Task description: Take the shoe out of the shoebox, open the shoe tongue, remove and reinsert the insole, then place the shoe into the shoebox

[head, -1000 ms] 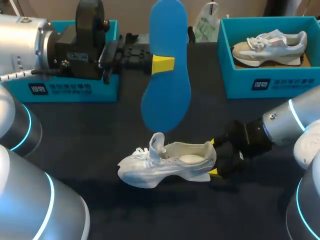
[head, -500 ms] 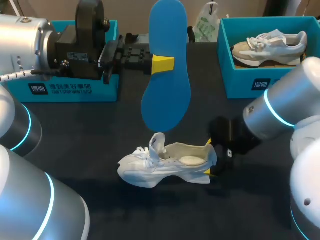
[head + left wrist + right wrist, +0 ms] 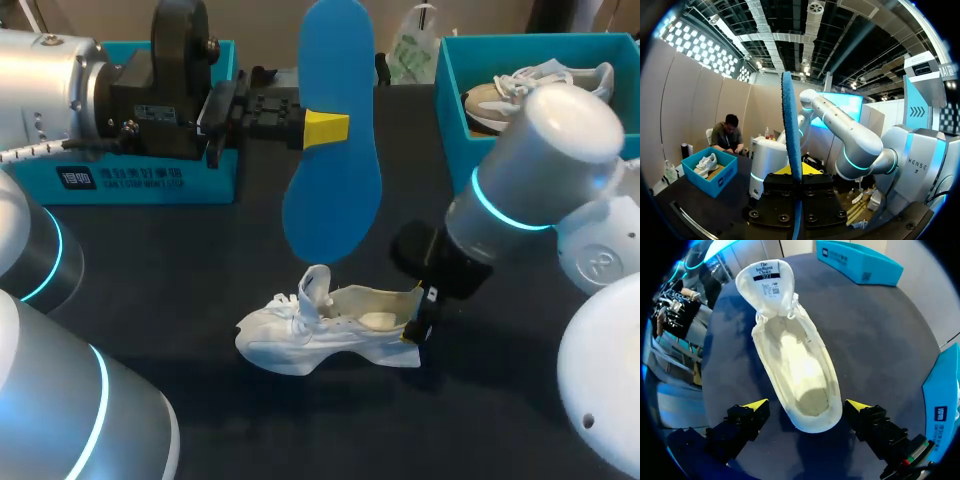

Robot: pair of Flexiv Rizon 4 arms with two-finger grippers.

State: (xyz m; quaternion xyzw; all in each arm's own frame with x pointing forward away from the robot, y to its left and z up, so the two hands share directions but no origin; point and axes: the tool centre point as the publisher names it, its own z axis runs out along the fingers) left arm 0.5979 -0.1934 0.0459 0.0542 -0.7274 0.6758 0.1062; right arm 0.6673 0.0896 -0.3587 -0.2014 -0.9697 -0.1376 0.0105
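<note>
A blue insole hangs upright above the table, toe end down, and my left gripper is shut on its upper half. In the left wrist view the insole shows edge-on, pinched in the left gripper. Below it a white shoe lies on the dark table, tongue pulled up and its inside bare. My right gripper stands open at the heel. In the right wrist view the shoe has its heel between the spread fingers of the right gripper, which do not touch it.
A teal shoebox sits at the back left, partly behind my left arm. A second teal shoebox at the back right holds another shoe. A pale bag lies between them at the far edge.
My right arm has swung up and to the left, so its wrist now stands steeper over the shoe's heel. The left arm and insole have not moved.
</note>
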